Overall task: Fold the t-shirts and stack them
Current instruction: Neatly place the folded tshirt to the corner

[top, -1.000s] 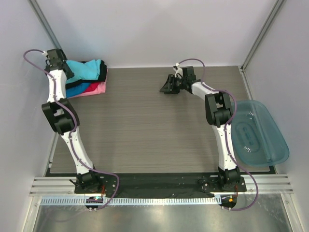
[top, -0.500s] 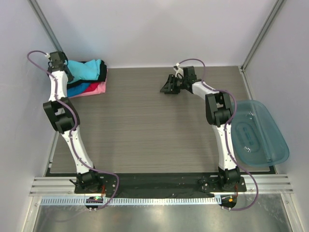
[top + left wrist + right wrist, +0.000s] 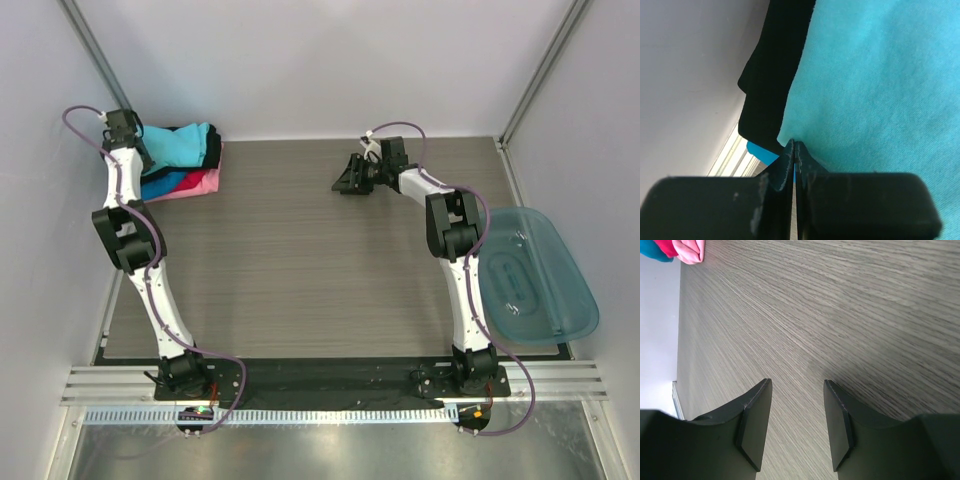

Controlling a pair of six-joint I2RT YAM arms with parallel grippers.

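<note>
— Grey wood-grain surface [image 3: 300,260], pale walls [image 3: 330,60] around it. Where are the t-shirts [image 3: 185,165]?
— Folded in one stack at the far left corner, close to the back wall. The turquoise t-shirt [image 3: 185,143] lies on top, the black one [image 3: 213,150] under it, then the blue one [image 3: 165,185], then the red one, and the pink one [image 3: 200,183] is lowest.
— And the left hand [image 3: 794,150]?
— At the stack's left side. Its fingers are pressed together, with the tips right at the edge of the turquoise cloth, where the black one shows beside it. I cannot tell whether any cloth is pinched between them.
— The right hand [image 3: 796,385]?
— Well apart from the stack, near the far middle of the surface. Its fingers stand apart over bare wood grain.
— Anything else?
— A translucent teal tub [image 3: 535,275] at the right edge, just beside the right arm [image 3: 455,250].
</note>
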